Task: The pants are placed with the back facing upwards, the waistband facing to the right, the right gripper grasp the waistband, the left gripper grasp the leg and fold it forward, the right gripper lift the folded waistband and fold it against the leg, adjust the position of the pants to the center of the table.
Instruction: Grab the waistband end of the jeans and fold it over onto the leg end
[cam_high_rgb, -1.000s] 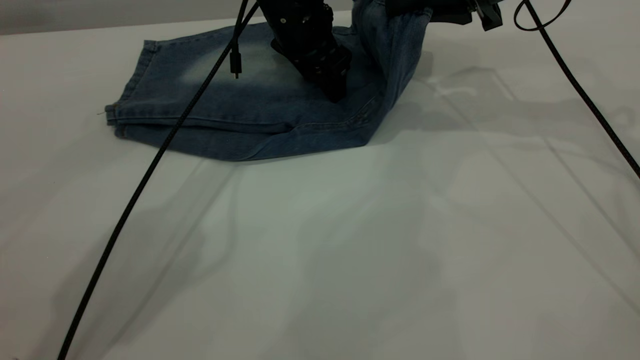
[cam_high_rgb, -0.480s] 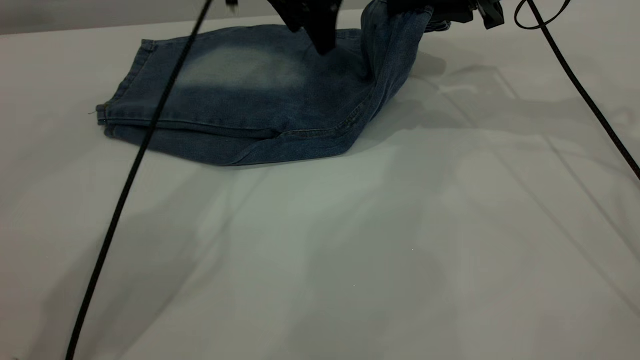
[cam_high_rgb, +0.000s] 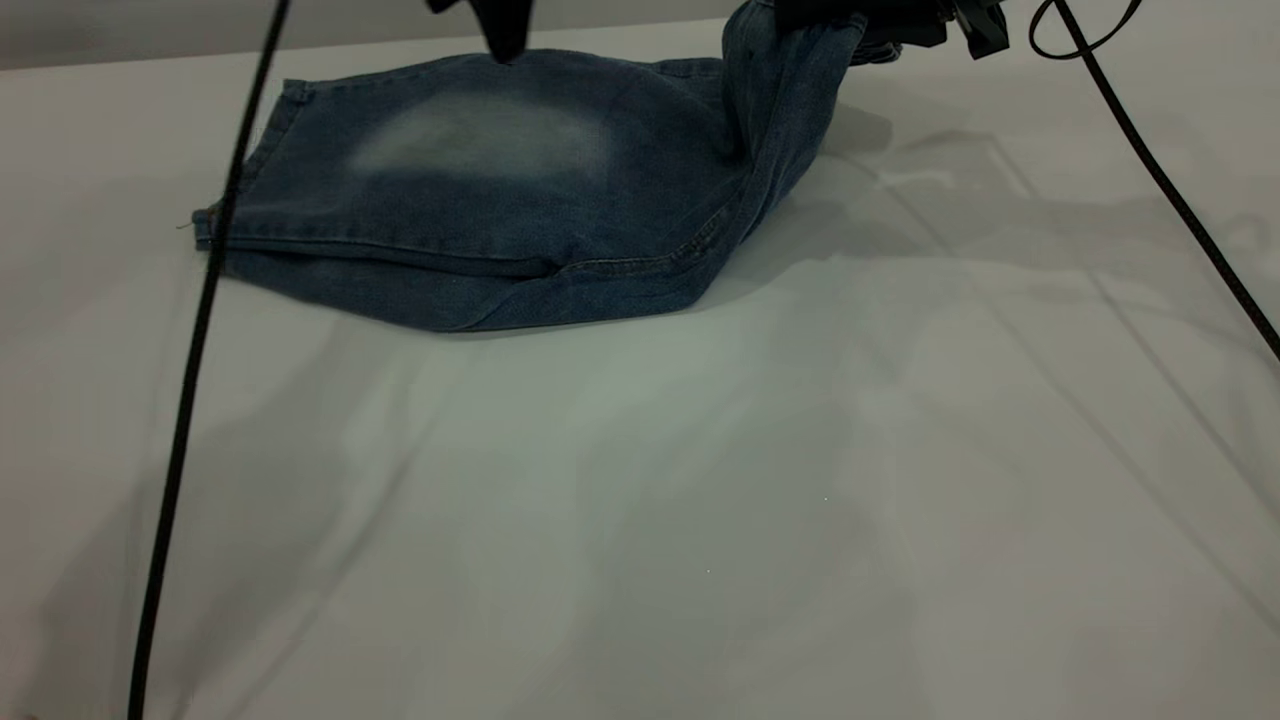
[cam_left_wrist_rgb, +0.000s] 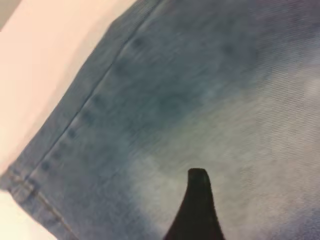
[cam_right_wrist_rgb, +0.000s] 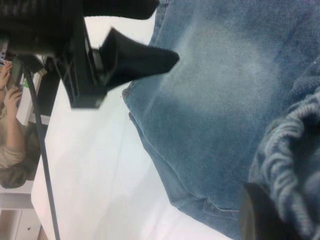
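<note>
While I watch the exterior view, the pants (cam_high_rgb: 500, 200) lie flat at the far side of the desk (cam_high_rgb: 700, 500), left of centre, already folded lengthwise. Top layer shows a pale faded patch; I see no print, so I can't tell where the printed leg is. Hem end points left. Doubled edge runs along the near side.

Right gripper (cam_high_rgb: 870, 20) sits at the top edge of that view, raised off the desk, arm reaching in from the right. It is clamped on the waistband (cam_high_rgb: 790, 90): the denim rises steeply from the flat part up into it, like a standing flap at the right end of the pants. In the right wrist view the ruffled band (cam_right_wrist_rgb: 290, 150) bunches right against one dark finger (cam_right_wrist_rgb: 260, 215), so the grip is on the gathered elastic. The other finger is out of frame.

Left gripper (cam_high_rgb: 500, 25) hangs above the far edge of the pants, near the middle of their length, clear of the cloth. Only its dark tip shows from outside. Left wrist view shows one fingertip (cam_left_wrist_rgb: 198, 180) over the faded denim (cam_left_wrist_rgb: 225, 100), near the stitched hem; it holds nothing there. Can't tell whether its fingers are spread or together. From the right wrist view it appears as a dark wedge (cam_right_wrist_rgb: 135, 60) over the hem end.

Left cable (cam_high_rgb: 190, 380) drapes across the hem end down to the near edge.
</note>
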